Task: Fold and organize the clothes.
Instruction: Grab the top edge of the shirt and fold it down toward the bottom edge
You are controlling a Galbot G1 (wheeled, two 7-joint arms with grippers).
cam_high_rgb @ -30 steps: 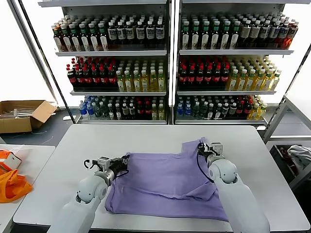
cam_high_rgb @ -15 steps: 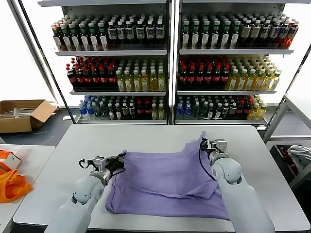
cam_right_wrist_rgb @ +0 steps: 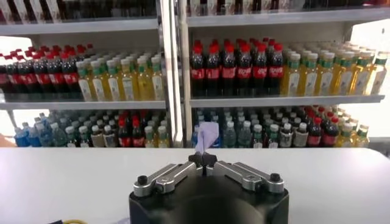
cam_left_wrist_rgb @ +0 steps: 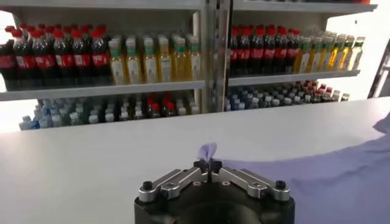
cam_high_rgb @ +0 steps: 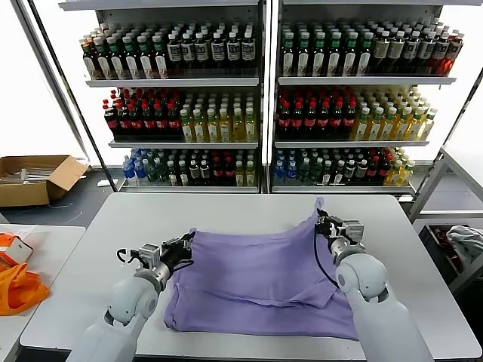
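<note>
A lavender T-shirt lies spread on the white table, plain side up. My left gripper is shut on the shirt's far left corner; a small tuft of fabric sticks out past the closed fingertips. My right gripper is shut on the far right corner, which it holds a little above the table; a peak of cloth stands up between its jaws. The near edge of the shirt rests on the table by my body.
Shelves of bottled drinks stand behind the table. An orange bag lies on a side table at the left, with a cardboard box on the floor beyond. A metal rack stands at the right.
Both grippers have lifted the shirt's far corners. The right gripper's corner has risen more.
</note>
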